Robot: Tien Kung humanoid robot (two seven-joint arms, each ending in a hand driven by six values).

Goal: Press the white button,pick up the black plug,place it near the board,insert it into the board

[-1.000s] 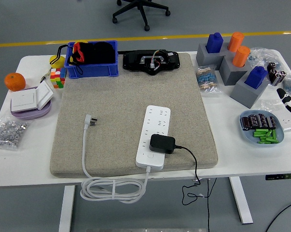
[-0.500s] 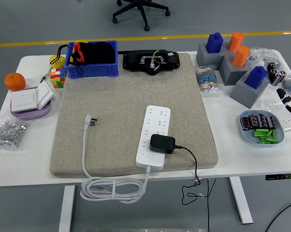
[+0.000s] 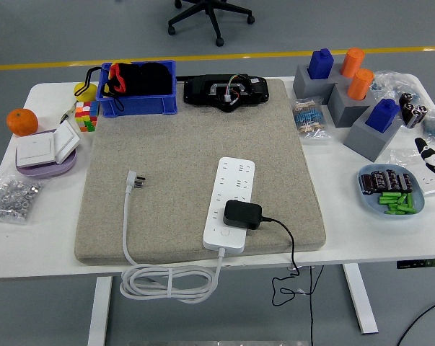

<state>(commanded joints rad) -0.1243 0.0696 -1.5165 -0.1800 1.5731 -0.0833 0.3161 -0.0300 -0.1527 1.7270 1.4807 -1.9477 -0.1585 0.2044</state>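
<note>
A white power strip (image 3: 231,193) lies lengthwise on the beige mat (image 3: 181,144), near the mat's front edge. The black plug (image 3: 242,215) sits on the strip's near end, and its black cable (image 3: 288,241) runs right and drops over the table's front edge. The strip's white button (image 3: 225,233) is just in front of the plug. Only a small black-and-white tip of my right hand (image 3: 433,154) shows at the right edge, far from the strip. My left hand is out of view.
The strip's white cord and plug (image 3: 134,180) lie on the mat's left side, with a coil (image 3: 170,281) hanging off the front. At the back stand a blue bin (image 3: 139,104) and a black device (image 3: 226,91). Grey blocks (image 3: 350,108) and a battery dish (image 3: 392,190) are right; wall switches (image 3: 45,149) are left.
My right hand has drawn slightly further toward the right edge. Nothing else has moved.
</note>
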